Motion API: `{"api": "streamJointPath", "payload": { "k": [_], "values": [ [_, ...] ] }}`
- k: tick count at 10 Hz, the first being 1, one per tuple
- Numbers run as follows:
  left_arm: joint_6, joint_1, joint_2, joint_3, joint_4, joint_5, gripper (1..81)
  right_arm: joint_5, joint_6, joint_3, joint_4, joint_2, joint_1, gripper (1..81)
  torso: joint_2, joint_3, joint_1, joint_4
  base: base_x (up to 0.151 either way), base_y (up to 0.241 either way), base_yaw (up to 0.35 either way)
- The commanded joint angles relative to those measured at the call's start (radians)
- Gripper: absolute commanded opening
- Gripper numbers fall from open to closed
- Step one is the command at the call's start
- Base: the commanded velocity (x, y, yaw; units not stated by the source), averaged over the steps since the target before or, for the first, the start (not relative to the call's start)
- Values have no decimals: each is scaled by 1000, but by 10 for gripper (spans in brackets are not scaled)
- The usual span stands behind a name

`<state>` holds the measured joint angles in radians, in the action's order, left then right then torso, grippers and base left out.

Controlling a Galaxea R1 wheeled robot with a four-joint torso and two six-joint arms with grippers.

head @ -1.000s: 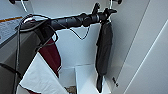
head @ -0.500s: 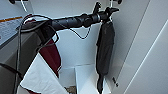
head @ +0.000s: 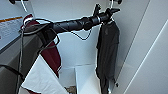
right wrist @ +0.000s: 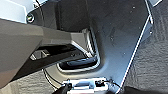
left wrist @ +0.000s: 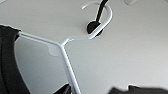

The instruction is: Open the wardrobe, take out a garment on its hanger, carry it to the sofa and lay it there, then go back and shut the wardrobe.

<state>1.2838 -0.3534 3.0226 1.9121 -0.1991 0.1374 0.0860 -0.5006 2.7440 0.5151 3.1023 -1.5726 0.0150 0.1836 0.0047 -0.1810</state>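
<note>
Inside the open wardrobe (head: 75,50), the left arm reaches across from the robot's left side, its black forearm stretched toward the top of the garment (head: 107,52). The left gripper (head: 106,12) sits high up, right at the neck of the hanger (head: 110,21), just above the garment's shoulders. Its fingers are spread beside the hanger, not clenched on it; the dark parts there blur together.

The garment hangs straight down below the gripper. It is long, slim and dark grey to black all over, plain, with short sleeves drooping at each side and the lower part tapering toward the wardrobe floor. Only a little white of the hanger shows at its collar.

From the left wrist, the hanger (left wrist: 65,47) shows close: a thin white frame whose two arms meet at a small rounded web, with a curved hook (left wrist: 102,17) looped over a black peg on the white wall. Dark cloth of the garment (left wrist: 7,65) drapes from one arm.

Well away from the gripper, nearer the robot's shoulder, hangs a maroon garment (head: 51,56) with a white panel (head: 42,77).

The right wrist view shows robot body parts and grey carpet (right wrist: 150,65); the right gripper's state I cannot tell.
</note>
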Motion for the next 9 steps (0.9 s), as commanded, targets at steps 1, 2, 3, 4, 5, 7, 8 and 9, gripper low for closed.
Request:
{"api": "streamJointPath", "payload": {
  "k": [1, 2, 3, 4, 5, 7, 8, 9],
  "values": [
    [-3, -186, -5, 7, -16, 28, 811, -49, 1, -6, 10, 14, 8, 811, 0, 0, 0, 0, 0, 0, 0],
    [-3, -186, -7, 8, -16, 31, 811, -49, 1, -5, 10, 14, 7, 811, 0, 0, 0, 0, 0, 0, 0],
    [-1, -186, -10, 7, -16, 45, 10, -49, 2, -6, 8, 14, 4, 811, 0, 0, 0, 0, 0, 0, 0],
    [-3, -186, -11, 2, -16, 50, 10, -49, 2, -6, 5, 14, 2, 811, 0, 0, 0, 0, 0, 0, 0],
    [-1, -186, -13, -10, -16, 54, 10, -49, 2, -5, 3, 14, -1, 811, 0, 0, 0, 0, 0, 0, 0],
    [-1, -192, -26, -28, -20, 67, 10, -48, 2, -5, 3, 14, -1, 811, 0, 0, 0, 0, 0, 0, 0],
    [-1, -200, -43, -47, -22, 67, 10, -51, 1, -5, -3, 11, 4, 811, 0, 0, 0, 0, 0, 0, 0],
    [-1, -207, -59, -59, -23, 65, 10, -51, -2, -5, -3, 9, 7, 811, 0, 0, 0, 0, 0, 0, 0]
  ]
}}
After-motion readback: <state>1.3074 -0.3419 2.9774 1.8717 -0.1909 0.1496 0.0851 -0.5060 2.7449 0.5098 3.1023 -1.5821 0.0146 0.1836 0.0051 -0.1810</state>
